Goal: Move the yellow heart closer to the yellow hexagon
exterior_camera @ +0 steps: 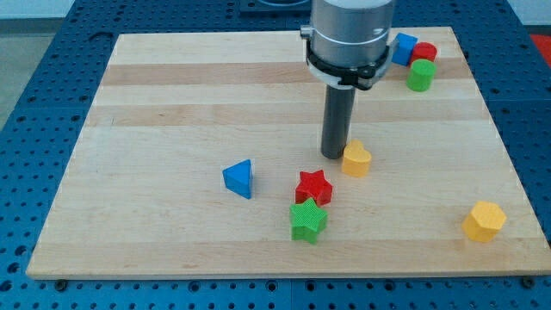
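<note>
1. Two low blocks sit nearest: a green star touching a red star, with the yellow hexagon far toward the view's right.
2. Blue triangle lies left.
3. My tip, a bare rod with no pincer and holding nothing, touches the yellow heart on its left.
4. Farthest, a blue block, red block and green cylinder cluster.
</note>
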Robot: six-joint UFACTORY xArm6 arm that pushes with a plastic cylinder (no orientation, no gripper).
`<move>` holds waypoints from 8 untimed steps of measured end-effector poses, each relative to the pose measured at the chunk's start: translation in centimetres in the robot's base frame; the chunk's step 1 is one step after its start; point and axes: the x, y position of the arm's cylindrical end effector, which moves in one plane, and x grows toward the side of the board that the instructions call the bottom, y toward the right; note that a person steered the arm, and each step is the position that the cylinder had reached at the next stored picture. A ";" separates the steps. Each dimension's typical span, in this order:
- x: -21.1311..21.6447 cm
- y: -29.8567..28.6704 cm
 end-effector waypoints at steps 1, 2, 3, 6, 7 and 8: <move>0.8 1.5; 2.2 3.4; 3.5 5.6; 5.6 12.7; 5.7 12.4; 6.3 11.2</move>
